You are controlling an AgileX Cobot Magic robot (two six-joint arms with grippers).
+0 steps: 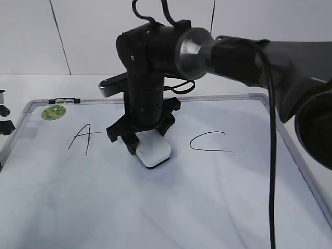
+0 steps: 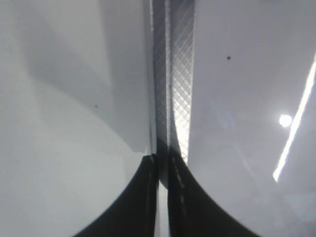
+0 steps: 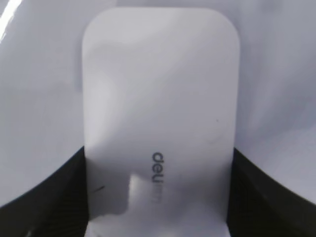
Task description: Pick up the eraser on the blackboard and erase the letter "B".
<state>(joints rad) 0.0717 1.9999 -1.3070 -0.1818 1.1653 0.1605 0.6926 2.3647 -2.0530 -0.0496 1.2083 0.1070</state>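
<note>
The white eraser [image 1: 154,151] lies flat on the blackboard [image 1: 155,207], between a black "A" [image 1: 83,137] and a black "C" [image 1: 210,142]. My right gripper [image 1: 142,136] comes down on it from above, shut on its two long sides. In the right wrist view the eraser [image 3: 160,108] fills the frame, with dark fingers [image 3: 59,197] against both edges of it at the right gripper [image 3: 158,153]. The letter "B" does not show; arm and eraser cover that spot. My left gripper [image 2: 163,160] is shut and empty over the board's grey frame [image 2: 180,74].
A round green sticker [image 1: 53,112] sits in the board's far left corner. The right arm's black cable [image 1: 271,155] hangs across the right side of the board. The metal frame [image 1: 301,171] runs along the right edge. Dark hardware [image 1: 4,124] shows at the far left.
</note>
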